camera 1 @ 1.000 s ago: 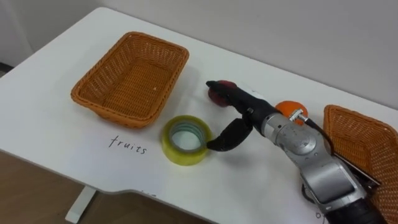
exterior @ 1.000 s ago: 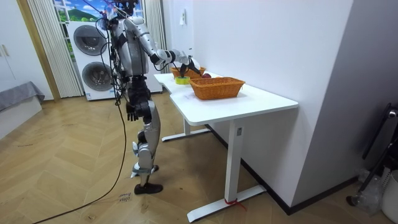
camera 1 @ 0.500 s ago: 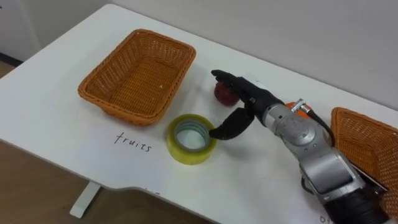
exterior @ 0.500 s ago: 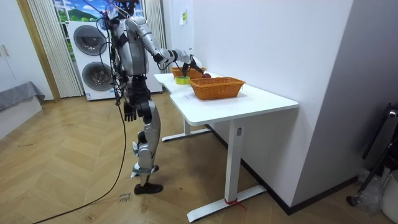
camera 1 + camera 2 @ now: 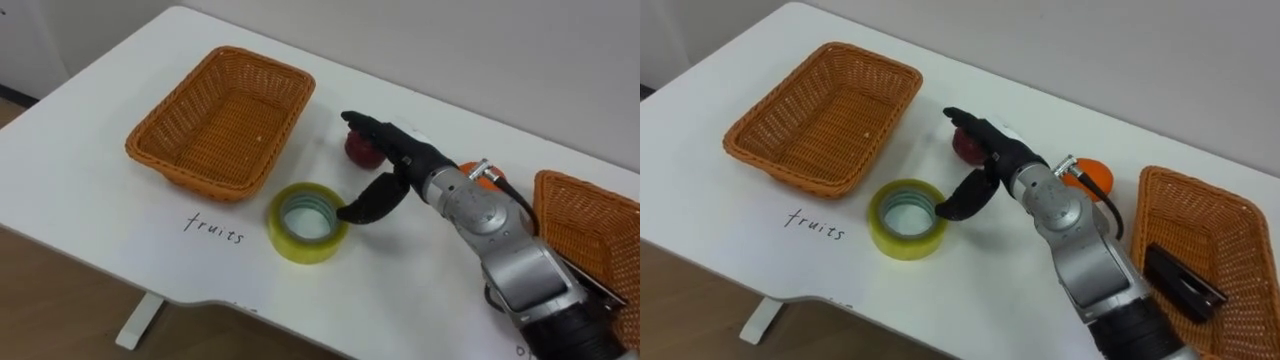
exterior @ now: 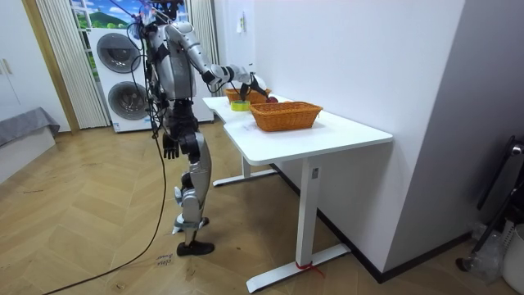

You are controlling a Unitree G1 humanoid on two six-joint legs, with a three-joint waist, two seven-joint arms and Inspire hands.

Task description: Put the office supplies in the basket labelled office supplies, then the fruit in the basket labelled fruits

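In the left eye view the right hand (image 5: 395,160) is stretched out low over the white counter (image 5: 90,210). Its fingers (image 5: 372,128) are straight and close together above the red apple (image 5: 356,152), whether touching it I cannot tell; the thumb is spread wide and points down beside the yellow tape roll (image 5: 305,222), and the hand holds nothing. In the room view the robot stands at the counter's long side with that arm out over it, and the left hand (image 6: 170,148) hangs by its thigh. In the right eye view the left wicker basket (image 5: 825,105) shows its bare bottom, the right wicker basket (image 5: 1205,225) holds a dark flat object (image 5: 1183,280), and an orange (image 5: 1092,173) lies on the counter between the wrist and that basket.
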